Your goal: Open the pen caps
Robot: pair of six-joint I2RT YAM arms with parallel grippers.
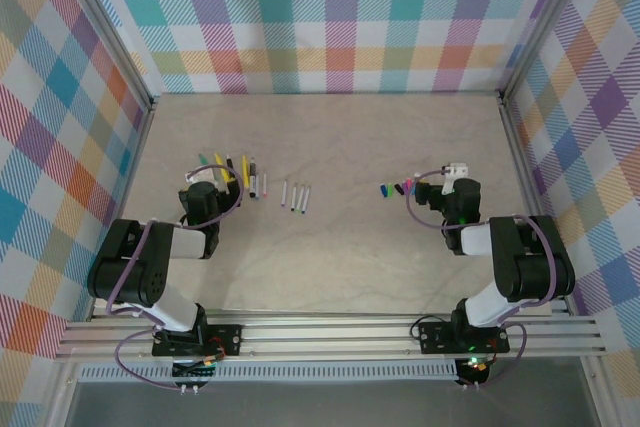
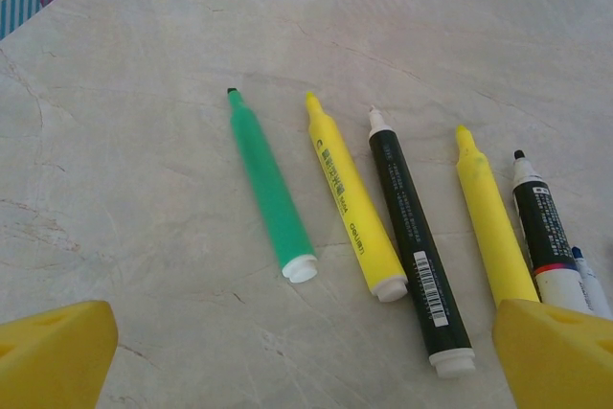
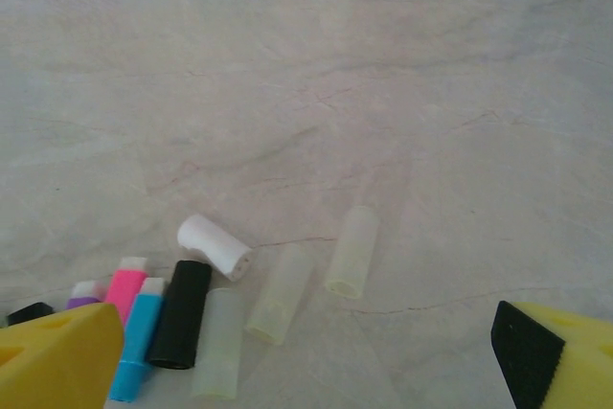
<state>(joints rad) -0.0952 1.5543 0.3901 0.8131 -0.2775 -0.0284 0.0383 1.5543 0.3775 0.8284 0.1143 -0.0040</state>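
- The left gripper (image 2: 305, 356) is hovering with its two matte yellow, wedge-shaped fingertips (image 2: 53, 356) spread wide, pinching nothing, over a pale marble-patterned table (image 2: 144, 141).
- The pens are lying flat just ahead of this gripper, between its fingertips: a green highlighter (image 2: 271, 189), a yellow highlighter (image 2: 351, 198), a black marker (image 2: 420, 246), a second yellow highlighter (image 2: 488, 217) and a black-and-white marker (image 2: 541, 227). All are smooth plastic cylinders tapering to bare tips.
- Their long axes are running side by side away from the gripper, with the tips pointing away and leaning slightly left, and the flat butt ends facing the gripper.
- The right gripper (image 3: 306, 356) is standing with its yellow fingers (image 3: 57, 352) wide apart, holding nothing.
- The pen caps are lying loose just ahead of this gripper, toward its left finger: a white cap (image 3: 214, 246), a black cap (image 3: 180, 313), a blue cap (image 3: 139, 332), a pink cap (image 3: 125, 289), a purple cap (image 3: 84, 294) and three translucent caps (image 3: 278, 292). All are short tubes.
- Most cap axes are pointing away from the gripper, with their far ends leaning right; the white cap is lying aslant across them.
- Four thin white pens (image 1: 295, 195) are lying between the two grippers, with their axes also running away from them.
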